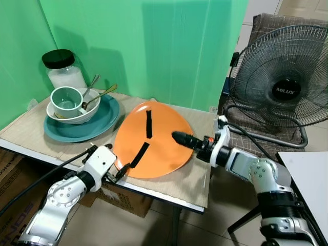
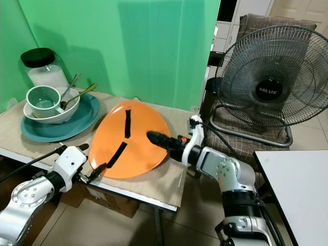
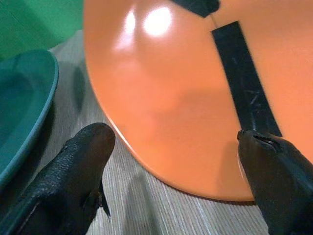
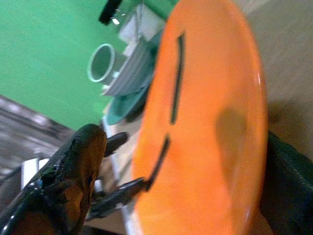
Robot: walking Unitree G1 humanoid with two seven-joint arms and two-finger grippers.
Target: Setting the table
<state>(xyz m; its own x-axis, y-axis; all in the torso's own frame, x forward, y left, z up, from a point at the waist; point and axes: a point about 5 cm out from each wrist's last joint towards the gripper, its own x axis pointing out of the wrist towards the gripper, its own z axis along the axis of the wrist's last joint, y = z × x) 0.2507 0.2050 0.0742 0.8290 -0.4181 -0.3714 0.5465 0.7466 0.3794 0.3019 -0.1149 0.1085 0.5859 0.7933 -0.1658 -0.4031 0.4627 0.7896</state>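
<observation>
An orange plate with two black strips on it sits tilted over the placemat, its near rim down at the table's front edge. My right gripper reaches in from the right and is shut on the plate's right rim; in the right wrist view the plate shows its face at a slant between its fingers. My left gripper is at the plate's near-left rim, open, one fingertip on the mat and the other fingertip by a black strip.
At the back left, a teal plate carries a white bowl with a green cup and spoons; a lidded jar stands behind. A large fan stands right, a white surface near right, boxes underneath.
</observation>
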